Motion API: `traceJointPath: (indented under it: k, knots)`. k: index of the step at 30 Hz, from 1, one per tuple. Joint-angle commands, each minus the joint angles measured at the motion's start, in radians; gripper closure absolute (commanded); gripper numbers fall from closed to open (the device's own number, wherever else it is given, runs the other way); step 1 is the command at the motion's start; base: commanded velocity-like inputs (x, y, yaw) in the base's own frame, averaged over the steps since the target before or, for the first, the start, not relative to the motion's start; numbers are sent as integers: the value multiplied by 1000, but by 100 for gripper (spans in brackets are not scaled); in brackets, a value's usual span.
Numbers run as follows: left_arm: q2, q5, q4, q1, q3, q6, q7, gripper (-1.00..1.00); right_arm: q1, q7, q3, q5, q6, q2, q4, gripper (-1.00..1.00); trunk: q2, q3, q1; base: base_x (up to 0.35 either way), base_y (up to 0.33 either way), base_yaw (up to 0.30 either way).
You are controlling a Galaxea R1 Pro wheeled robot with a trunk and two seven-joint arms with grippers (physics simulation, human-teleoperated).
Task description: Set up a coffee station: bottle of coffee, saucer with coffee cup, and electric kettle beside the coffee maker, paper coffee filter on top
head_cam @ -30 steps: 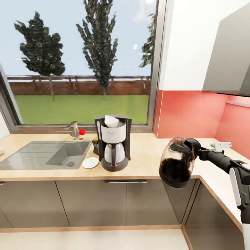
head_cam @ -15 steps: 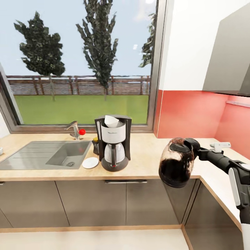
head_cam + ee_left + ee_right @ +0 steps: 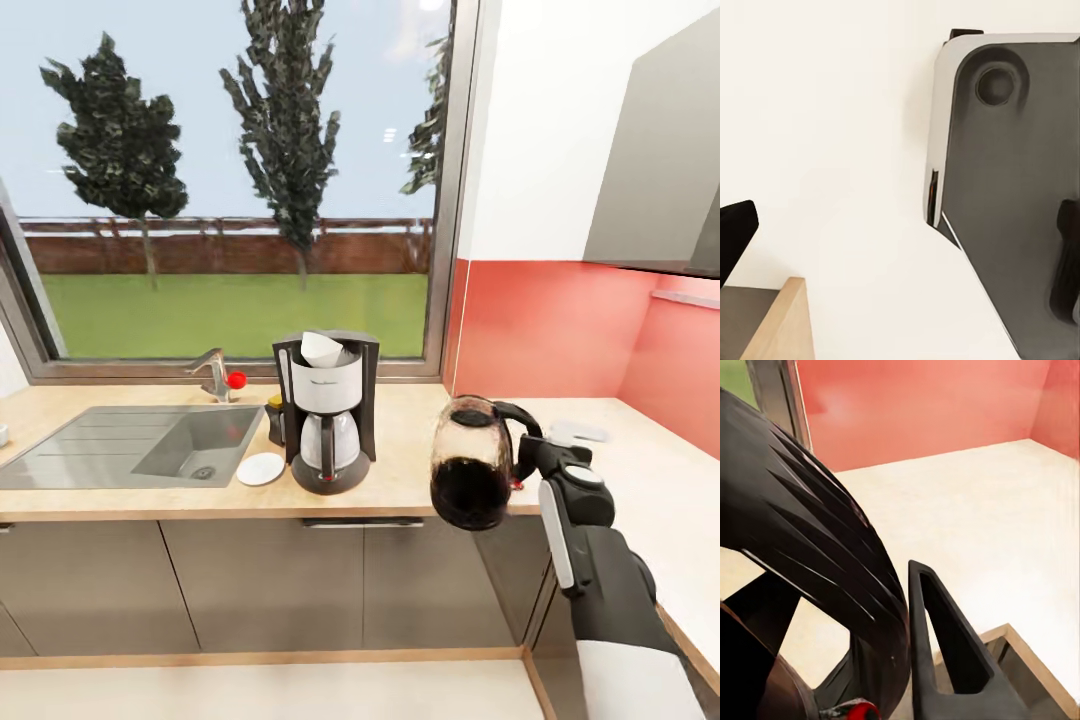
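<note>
The right gripper, clamped on the kettle handle, has swung it left, nearer the coffee maker and over the counter edge, so set-down looks close. Left gripper's state: cannot tell.

Electric kettle: glass body, dark lower half, black lid and handle; held in air above front edge of countertop, right of coffee maker, roughly upright, handle clamped by right gripper. Handle also seen close up in right wrist view.

Coffee maker: black and white, glass carafe in base, upright on countertop by sink. Paper coffee filter: white cone, sitting in top of maker.

Saucer: white, flat on countertop, just left of maker.
</note>
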Motion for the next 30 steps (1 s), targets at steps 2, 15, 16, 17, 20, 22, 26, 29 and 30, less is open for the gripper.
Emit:
traceJointPath:
  k: [2,15,16,17,20,22,26,29,30]
  knots:
    - [0,-9,-1,0,9,2,-4,-100,-7,-30,22,0,5,12,-5,100,-1,0,0,0,0,0]
    - [-9,-11,-5,-6,9,1,-4,-100,-20,-50,85,-1,5,20,-23,100,-1,0,0,0,0,-16]
    - [-7,-10,-5,-6,10,2,-4,-100,-20,-50,86,-1,5,21,-23,100,-1,0,0,65,0,-73]
    - [-8,-9,-5,-6,12,3,-4,-100,-20,-50,86,0,5,28,-23,100,-1,0,0,249,0,-35]
    - [-9,-10,-5,-6,12,3,-4,-100,-20,-51,86,1,5,30,-23,100,-1,0,0,300,0,-14]
    - [-10,-10,-5,-6,11,3,-4,-100,-20,-50,85,1,5,30,-22,100,-1,0,0,326,0,-3]
    - [-11,-10,-5,-6,10,2,-4,-100,-20,-50,84,1,5,30,-22,100,-1,0,0,320,0,-1]
    - [-11,-11,-4,-6,6,1,-4,-100,-20,-50,84,1,5,30,-22,100,-1,0,0,111,0,0]
    - [-11,-11,-4,-5,5,1,-5,-100,-20,-49,84,1,5,30,-22,100,-1,0,0,28,0,0]
